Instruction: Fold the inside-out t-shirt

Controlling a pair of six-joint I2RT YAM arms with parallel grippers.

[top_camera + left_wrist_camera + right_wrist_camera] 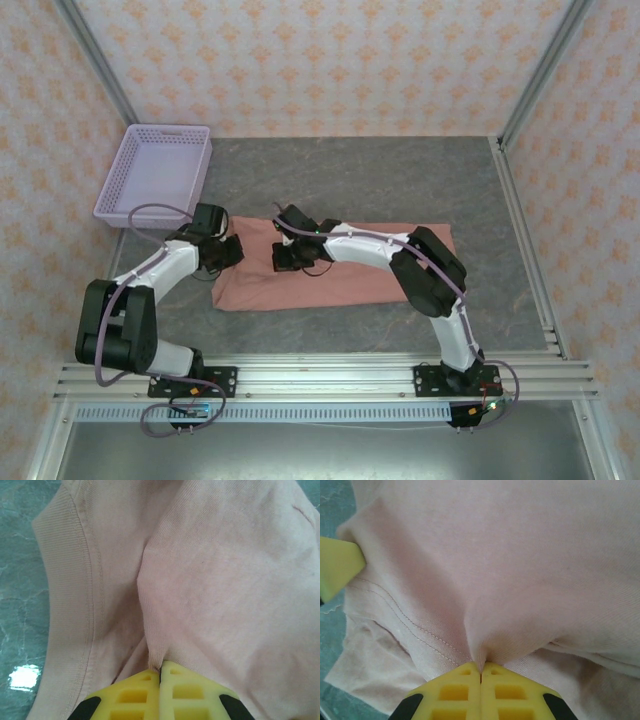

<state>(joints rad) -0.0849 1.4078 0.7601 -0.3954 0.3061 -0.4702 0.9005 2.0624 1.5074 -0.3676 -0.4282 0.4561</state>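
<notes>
Grey table (pixel 400 170): left end effector (pixel 160 671) and right end effector (pixel 480 669) each pinch the t-shirt (pixel 350 280); shallow bites could slip on lifting.

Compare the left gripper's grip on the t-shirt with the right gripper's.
The left gripper pinches a fold beside the ribbed collar; the right gripper pinches one next to a double-stitched hem. The left gripper sits at the left end of the t-shirt; the right gripper sits further toward its middle. Both are shut on pink fabric.

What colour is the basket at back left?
Lavender; the basket shows best in the top view.
</notes>
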